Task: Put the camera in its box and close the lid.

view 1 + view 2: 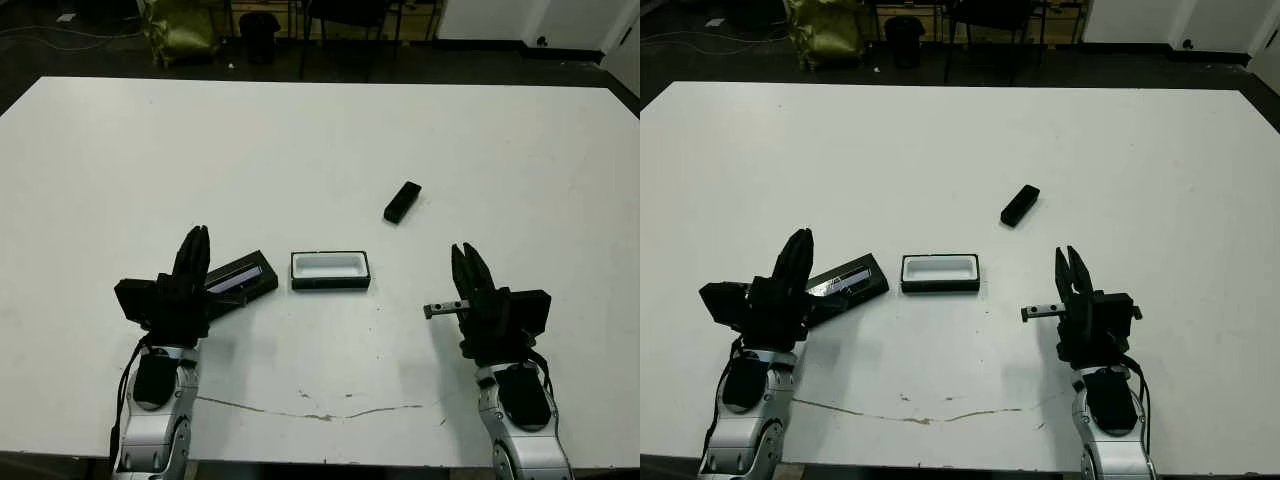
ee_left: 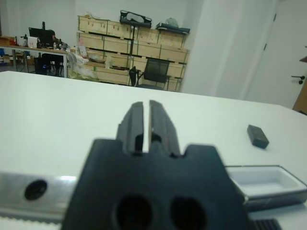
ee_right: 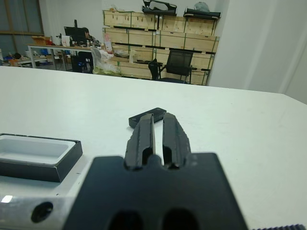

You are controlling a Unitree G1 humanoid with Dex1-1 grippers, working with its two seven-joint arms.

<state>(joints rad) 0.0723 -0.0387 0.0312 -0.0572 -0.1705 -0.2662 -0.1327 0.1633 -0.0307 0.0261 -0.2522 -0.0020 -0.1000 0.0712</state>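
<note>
The camera [image 1: 402, 202], a small matte-black bar, lies flat on the white table, right of the middle and slanted. The box [image 1: 330, 270] stands open in the centre with its white lining showing and nothing in it. Just left of it lies the lid [image 1: 243, 277], flat and slanted, its glossy strip facing up. My left gripper [image 1: 198, 238] is shut and empty, its fingers held well above the table. My right gripper [image 1: 466, 254] is shut and empty too, to the right of the box and nearer the table's front than the camera [image 3: 146, 116].
A thin cracked line [image 1: 320, 412] runs along the table's front. Beyond the far edge are a yellow-green bag [image 1: 180, 30] and dark chairs [image 1: 345, 15]. Shelves of boxes [image 3: 158, 28] stand in the room behind.
</note>
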